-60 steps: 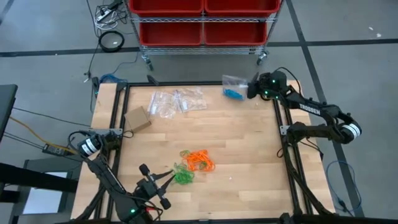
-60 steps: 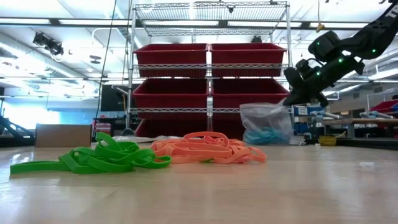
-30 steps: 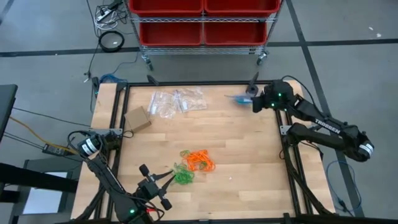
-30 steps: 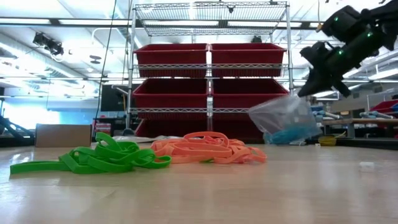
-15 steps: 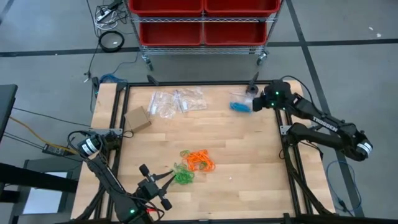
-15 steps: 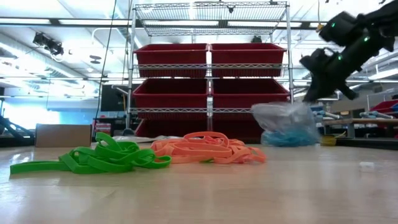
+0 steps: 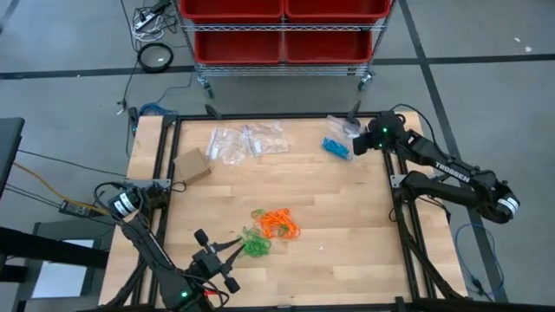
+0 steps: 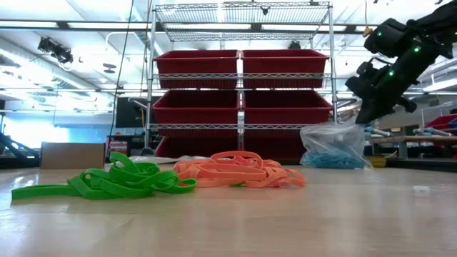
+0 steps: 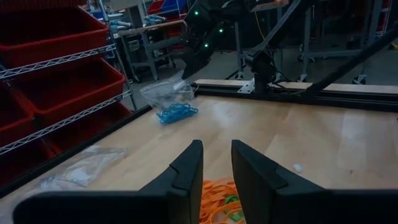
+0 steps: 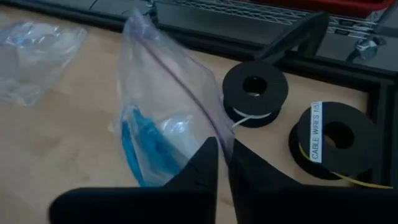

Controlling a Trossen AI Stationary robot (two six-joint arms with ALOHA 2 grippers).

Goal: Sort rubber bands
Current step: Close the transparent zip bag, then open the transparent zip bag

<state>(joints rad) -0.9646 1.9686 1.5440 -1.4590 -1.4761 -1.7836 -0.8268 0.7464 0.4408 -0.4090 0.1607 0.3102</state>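
The right jaws, in the high view, meet the top of the bag [image 7: 339,137] of blue bands [image 7: 333,148] at one o'clock on the counter [image 7: 347,217]; the orange bands [image 7: 279,224] and green bands [image 7: 254,246] lie near six, beside the left jaws. In the low view the bag rests on the counter, so I would part the jaws fully and lift straight up to avoid dragging it. The left wrist view shows the left jaws parted and empty, while the right wrist view shows the bag's lip between near-closed jaws, pinched or loose I cannot tell.

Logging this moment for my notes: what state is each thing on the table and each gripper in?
Clear plastic bag of blue rubber bands: resting on table, top edge between right gripper's fingers.
Orange rubber bands: loose pile.
Green rubber bands: loose pile beside orange.
Empty clear bags: lying flat.
Right gripper: at the bag.
Left gripper: open, held well above the table.
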